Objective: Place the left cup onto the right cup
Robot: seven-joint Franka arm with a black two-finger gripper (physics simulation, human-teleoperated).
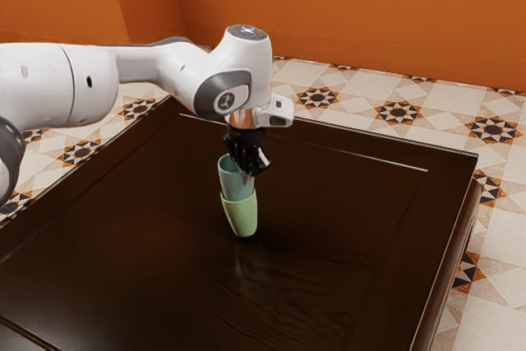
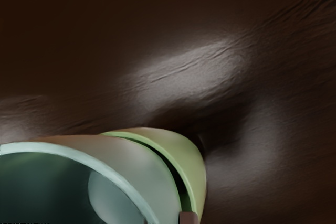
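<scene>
A teal cup (image 1: 229, 177) sits nested inside a light green cup (image 1: 241, 214) near the middle of the dark wooden table (image 1: 353, 228). The pair leans, tilted toward the exterior view's left at the top. My black gripper (image 1: 246, 168) reaches down onto the teal cup's rim, with its fingers shut on that rim. In the wrist view the teal cup (image 2: 79, 182) lies just under my hand, its mouth facing the camera, with the green cup's rim (image 2: 181, 161) wrapped around it.
The table has a raised edge (image 1: 460, 203) along its far and right sides. Beyond it lies a patterned tile floor (image 1: 411, 104) and an orange wall (image 1: 370, 6).
</scene>
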